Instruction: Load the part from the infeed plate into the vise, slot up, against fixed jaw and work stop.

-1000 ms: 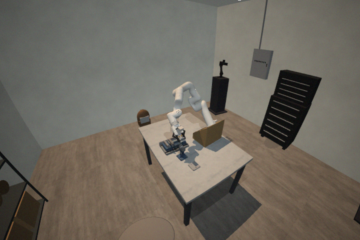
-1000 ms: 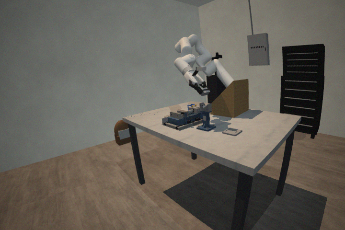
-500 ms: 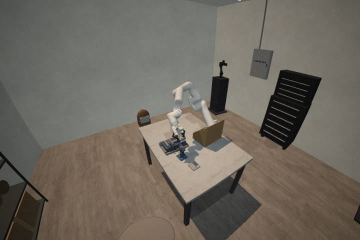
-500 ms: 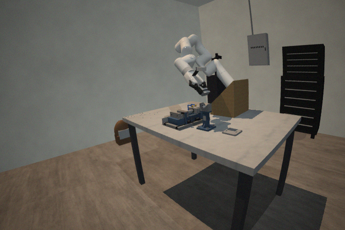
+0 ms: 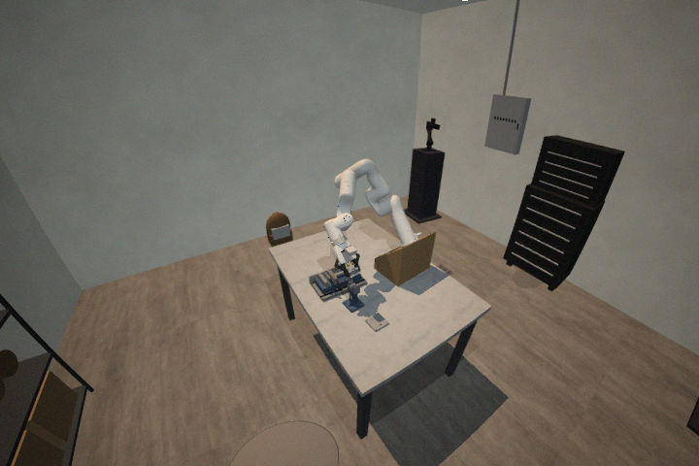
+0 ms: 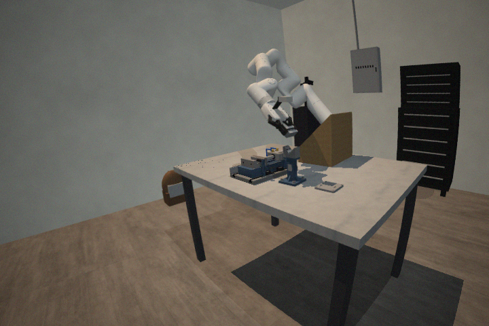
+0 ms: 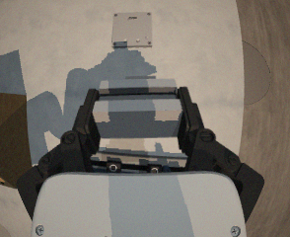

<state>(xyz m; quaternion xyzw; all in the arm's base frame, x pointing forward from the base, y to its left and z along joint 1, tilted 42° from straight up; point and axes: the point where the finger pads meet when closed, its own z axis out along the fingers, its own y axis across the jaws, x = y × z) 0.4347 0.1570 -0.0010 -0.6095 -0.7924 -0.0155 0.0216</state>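
Observation:
My gripper (image 6: 287, 128) hangs in the air above the V-block (image 6: 291, 166), tilted, and is shut on the part (image 7: 139, 118). The part is a grey block with a darker band along its middle, held across its width between the two black fingers. The blue vise (image 6: 258, 167) stands open on the table to the left of the V-block, also in the top view (image 5: 334, 282). The infeed plate (image 7: 132, 30) lies bare on the table beyond the fingers, and it also shows in the exterior view (image 6: 329, 187). The vise's jaws and work stop are too small to make out.
A slanted cardboard box (image 6: 327, 140) stands on the table behind the V-block, close to my arm. A dark pedestal (image 5: 424, 183) and a black drawer cabinet (image 5: 562, 209) stand by the walls, away from the table.

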